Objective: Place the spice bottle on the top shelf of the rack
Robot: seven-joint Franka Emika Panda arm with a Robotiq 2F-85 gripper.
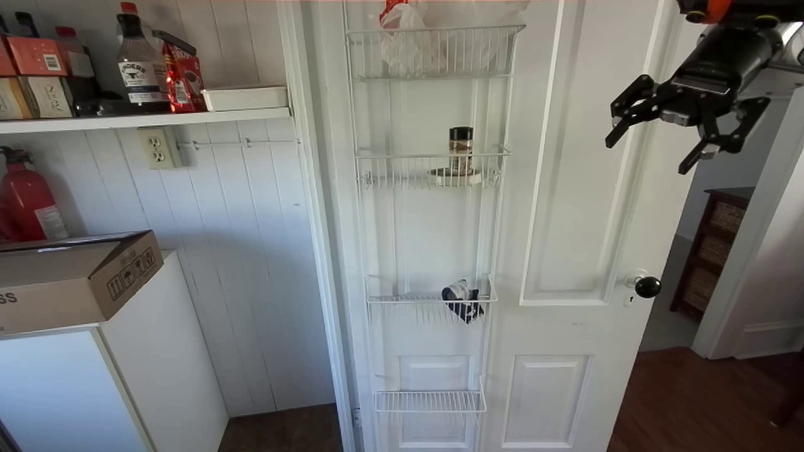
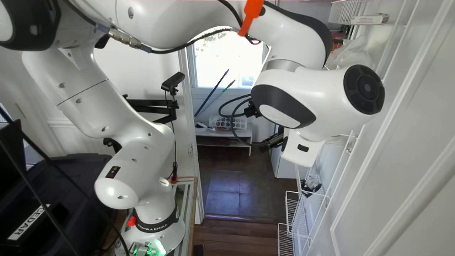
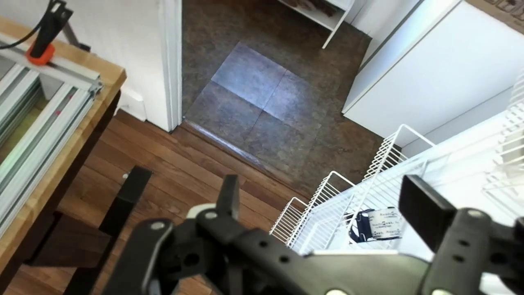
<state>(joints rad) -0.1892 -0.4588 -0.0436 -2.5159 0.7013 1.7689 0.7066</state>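
I see the spice bottle point(image 1: 461, 147) upright in a wire basket point(image 1: 402, 156) of the rack point(image 1: 408, 300), one level below the plastic bag point(image 1: 408, 24): black cap, clear body, brownish contents. My gripper point(image 1: 646, 158) is spread wide.

White wire rack point(image 1: 408, 301), left of the fingers point(image 1: 618, 132) in an exterior view. On it, about level with them: spice bottle point(image 1: 461, 147), upright, pale round object point(image 1: 455, 180) at its foot. Higher: plastic bag point(image 1: 409, 53), carton point(image 2: 369, 19). Lower: dark-and-white packet point(image 1: 460, 290).
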